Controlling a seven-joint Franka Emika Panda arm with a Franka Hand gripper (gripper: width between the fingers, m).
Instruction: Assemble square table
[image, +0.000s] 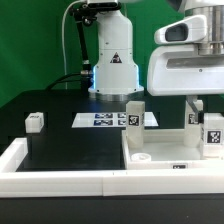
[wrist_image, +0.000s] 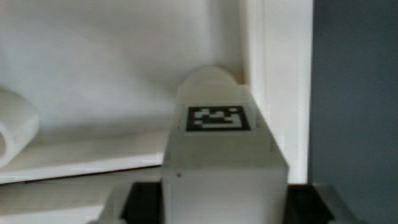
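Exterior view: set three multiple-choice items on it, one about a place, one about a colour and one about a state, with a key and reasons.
1. The marker board lies:
A) on the black table, near the robot's base
B) on the white tabletop
C) in the gripper

2. The table's surface is:
A) red
B) black
C) yellow

3. The leg block at the exterior view's left is:
A) held in the gripper
B) fitted into the tabletop
C) loose on the table

Key:
1 A, it lies flat on the dark surface by the base.
2 B, it is dark all over.
3 C, it sits alone with nothing touching it.
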